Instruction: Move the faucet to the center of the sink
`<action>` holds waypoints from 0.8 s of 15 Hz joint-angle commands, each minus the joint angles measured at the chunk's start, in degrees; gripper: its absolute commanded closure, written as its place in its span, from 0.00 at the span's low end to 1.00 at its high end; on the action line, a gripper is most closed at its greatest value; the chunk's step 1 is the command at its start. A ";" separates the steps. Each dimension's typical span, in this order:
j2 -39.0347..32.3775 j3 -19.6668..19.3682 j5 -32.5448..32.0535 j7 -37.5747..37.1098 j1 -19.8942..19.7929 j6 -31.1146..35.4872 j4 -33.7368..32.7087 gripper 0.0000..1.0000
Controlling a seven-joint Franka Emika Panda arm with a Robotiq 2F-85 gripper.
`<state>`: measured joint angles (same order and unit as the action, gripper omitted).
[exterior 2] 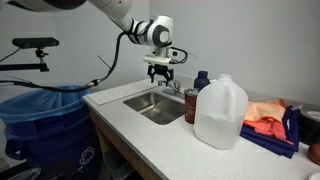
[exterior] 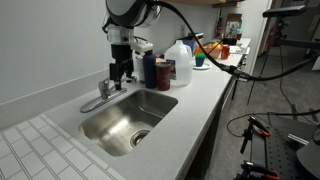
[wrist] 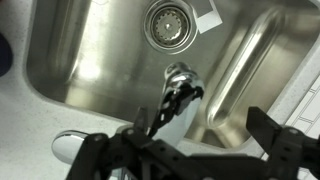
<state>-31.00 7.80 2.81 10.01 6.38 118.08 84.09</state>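
The chrome faucet (exterior: 103, 91) stands on the counter behind the sink (exterior: 118, 122), and in both exterior views its spout reaches over the basin (exterior 2: 171, 86). My gripper (exterior: 121, 72) hangs just above it (exterior 2: 160, 72). In the wrist view the gripper (wrist: 200, 125) is open. The spout (wrist: 178, 88) lies between the two fingers, close to the left one, and points toward the round drain (wrist: 172, 25). I cannot tell whether a finger touches the spout. The rounded end of the faucet's chrome base plate (wrist: 68, 146) shows at the lower left.
A dark blue bottle (exterior: 149, 70), a red-brown can (exterior: 163, 72) and a white plastic jug (exterior: 180, 62) stand on the counter beside the sink. The jug (exterior 2: 220, 112) and orange cloths (exterior 2: 265, 115) also show in an exterior view. A blue bin (exterior 2: 40, 125) stands beside the counter.
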 commanded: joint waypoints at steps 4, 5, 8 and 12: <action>0.55 0.62 0.69 0.38 0.15 -2.17 -2.73 0.00; 1.40 0.47 0.55 0.31 0.01 -3.12 -2.60 0.00; 4.03 0.11 0.17 -0.16 0.00 -4.56 -2.30 0.00; 9.28 -0.10 -0.88 -0.33 0.62 -5.69 -0.93 0.00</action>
<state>-25.96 7.85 2.81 10.01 6.60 114.27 81.86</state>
